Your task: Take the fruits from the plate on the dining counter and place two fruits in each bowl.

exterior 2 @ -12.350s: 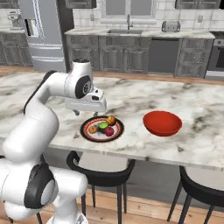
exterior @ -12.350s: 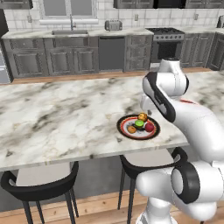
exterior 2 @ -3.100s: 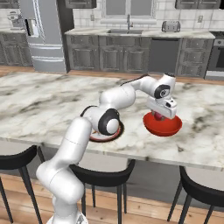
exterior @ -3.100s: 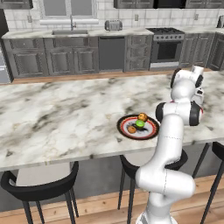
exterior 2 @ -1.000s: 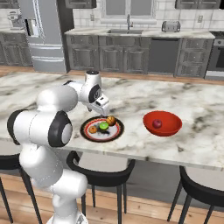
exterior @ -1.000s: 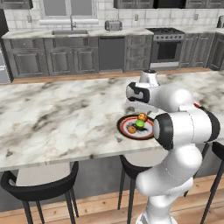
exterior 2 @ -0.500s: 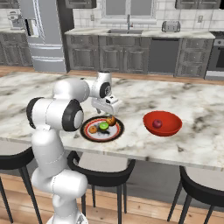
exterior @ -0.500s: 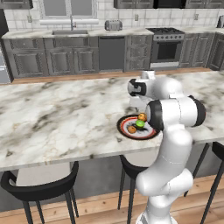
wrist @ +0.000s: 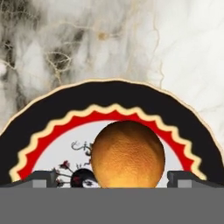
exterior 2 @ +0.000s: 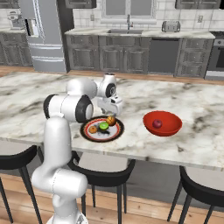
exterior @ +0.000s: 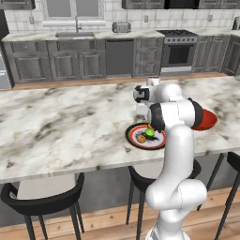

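On the dining counter (exterior 2: pixel 192 131), the plate (wrist: pixel 52 118) is seen with three fruits on it, and a dark red fruit (exterior 2: pixel 157 124) lies in the red bowl (exterior 2: pixel 174 127). The gripper (wrist: pixel 113 179) is held just above the plate with its fingertips (wrist: pixel 43 177) spread apart, and the orange fruit (wrist: pixel 128 154) is framed between them. A slip is judged likely: the round fruit could be nudged off the flat plate by a fingertip if the closing is off-centre.

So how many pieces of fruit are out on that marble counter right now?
4: a small orange one, a green one and a bigger orange one on the plate; a dark red one in the red bowl.
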Motion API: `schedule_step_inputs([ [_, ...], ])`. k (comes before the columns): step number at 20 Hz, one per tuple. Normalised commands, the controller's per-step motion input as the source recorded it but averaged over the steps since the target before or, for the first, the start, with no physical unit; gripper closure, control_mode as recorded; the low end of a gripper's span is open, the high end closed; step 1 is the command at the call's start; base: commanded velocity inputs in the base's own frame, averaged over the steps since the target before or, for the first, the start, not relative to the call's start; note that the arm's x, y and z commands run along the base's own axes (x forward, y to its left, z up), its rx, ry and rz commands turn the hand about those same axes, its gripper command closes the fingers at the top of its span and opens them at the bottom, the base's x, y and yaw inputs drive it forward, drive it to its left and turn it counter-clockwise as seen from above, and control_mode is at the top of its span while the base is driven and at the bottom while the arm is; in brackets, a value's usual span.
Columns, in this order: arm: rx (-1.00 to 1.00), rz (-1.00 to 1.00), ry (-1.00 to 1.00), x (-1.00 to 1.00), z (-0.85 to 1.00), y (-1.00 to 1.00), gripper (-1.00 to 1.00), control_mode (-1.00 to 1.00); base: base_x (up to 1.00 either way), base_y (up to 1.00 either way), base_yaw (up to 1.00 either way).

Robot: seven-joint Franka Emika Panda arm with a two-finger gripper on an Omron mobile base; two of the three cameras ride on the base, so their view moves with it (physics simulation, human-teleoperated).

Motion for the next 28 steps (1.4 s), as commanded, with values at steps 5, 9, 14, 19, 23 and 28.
schedule_step_inputs([
  [5,0.0,0.0,0.0,-0.01,-0.05,-0.01,-1.0,-1.0,0.0,0.0,0.0],
  [9,0.0,0.0,0.0,-0.53,0.0,-0.01,-1.0,-1.0,0.0,0.0,0.0],
  [14,0.0,0.03,-0.01,-0.52,-0.02,0.02,-1.0,-1.0,0.0,0.0,0.0],
  [19,0.0,0.01,-0.01,-0.07,-0.2,0.03,-1.0,-1.0,0.0,0.0,0.0],
  [23,0.0,0.0,-0.03,0.14,-0.25,0.0,-1.0,-1.0,0.0,0.0,0.0],
  [28,0.0,0.0,-0.05,0.18,-0.19,0.0,-1.0,-1.0,0.0,0.0,0.0],
])
